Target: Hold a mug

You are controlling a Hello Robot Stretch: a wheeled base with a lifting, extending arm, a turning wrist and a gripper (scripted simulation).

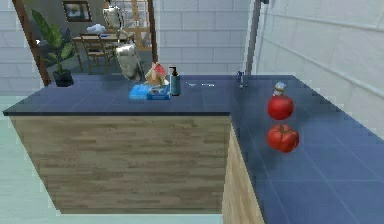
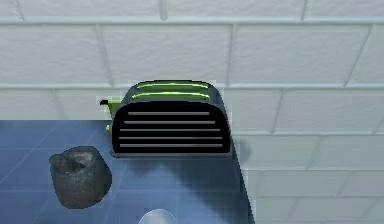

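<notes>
I judge I'm approaching: next, reach the dark grey rough cup-shaped vessel [image 2: 80, 176] near the black slotted toaster [image 2: 170, 122]; end effector's state I cannot tell.

A home kitchen: an L-shaped blue counter [image 1: 90, 100] against a white tiled wall [image 2: 300, 60], with a black toaster [image 2: 172, 120].

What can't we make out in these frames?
Arm side view: pale rounded thing, cut off by the bottom edge.
Arm side view: dark grey lump near the toaster; mug or not, cannot tell.
Forward view: small dark item by the wall, too small to name.
</notes>
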